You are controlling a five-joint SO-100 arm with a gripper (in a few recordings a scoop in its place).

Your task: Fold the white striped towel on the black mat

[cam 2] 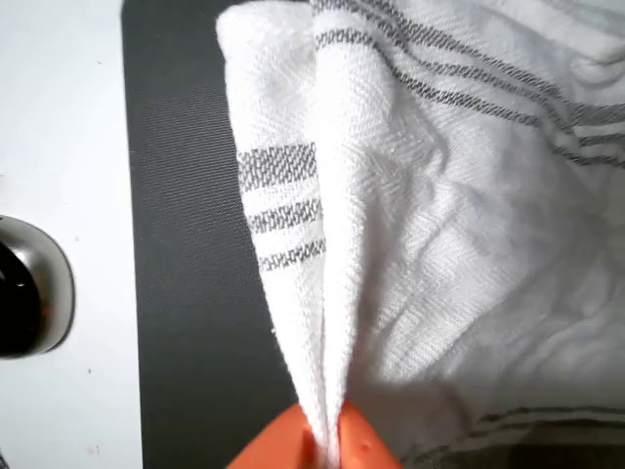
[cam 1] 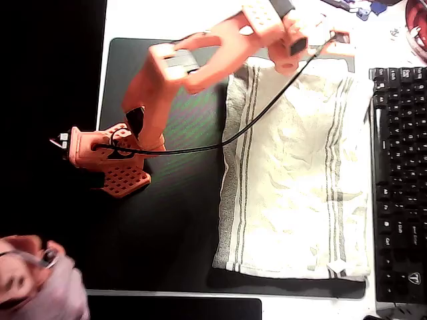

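We see the arm stretched over the black mat to its far edge, its gripper pinching a raised fold of the white striped towel.

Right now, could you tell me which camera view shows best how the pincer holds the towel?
The wrist view: the pincer is shut on a pinched fold of the white striped towel, lifted above the black mat. The overhead view shows the towel spread on the mat, with the arm covering the grasp at the towel's top edge.

White table, black mat on it, keyboard at rt
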